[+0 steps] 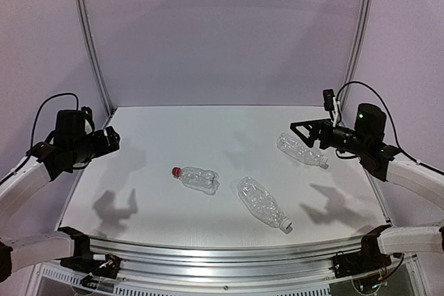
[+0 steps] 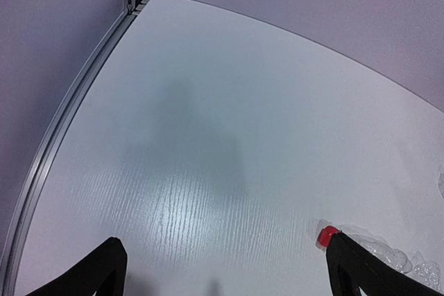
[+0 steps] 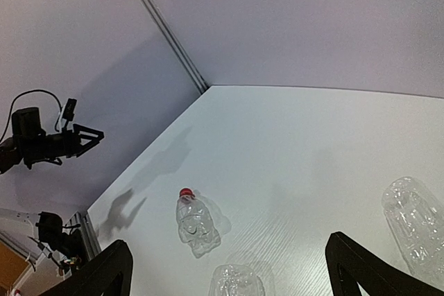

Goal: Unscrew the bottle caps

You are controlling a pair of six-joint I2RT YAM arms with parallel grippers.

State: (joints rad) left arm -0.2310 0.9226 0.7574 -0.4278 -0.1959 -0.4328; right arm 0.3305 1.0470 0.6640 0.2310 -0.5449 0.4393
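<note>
Left fingers (image 1: pixel 112 136) apart, empty, above the desk's (image 1: pixel 152 206) 9 o'clock side. Red cap (image 1: pixel 176 170) at their 4 o'clock, on the 9 o'clock end of its lying bottle (image 1: pixel 199 179); left arm nearer. Middle cap (image 1: pixel 286 227) points 5 o'clock. Right cap (image 1: pixel 324 165) near, at 5 o'clock of right fingers (image 1: pixel 304 132), also apart.

White table (image 2: pixel 208 123); left end effector (image 2: pixel 222 279) spread wide; red cap (image 2: pixel 326 236) near one finger (image 2: pixel 364 272).
</note>
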